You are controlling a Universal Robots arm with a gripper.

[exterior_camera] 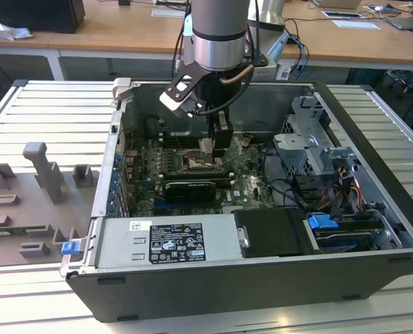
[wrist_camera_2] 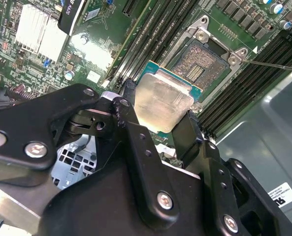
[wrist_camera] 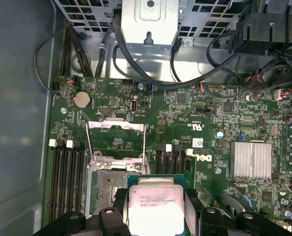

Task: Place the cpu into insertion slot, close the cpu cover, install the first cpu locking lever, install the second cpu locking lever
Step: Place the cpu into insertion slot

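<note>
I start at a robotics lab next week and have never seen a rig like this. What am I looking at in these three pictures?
The exterior view comes from a camera standing off the machine. It shows a silver robot arm reaching down into an open computer case that lies on a slatted metal table. Grey plastic shapes lie on the table at the exterior view's left.

Both wrist views come from cameras riding on the arm. They look past its black gripper at the green circuit board.

The gripper is shut on the cpu, a small square chip with a silvery top. The chip hangs close by the insertion slot, the square socket with a dark centre, and is not seated in it. In the first wrist view the cpu cover, a thin metal frame, stands open beside the socket.
</note>
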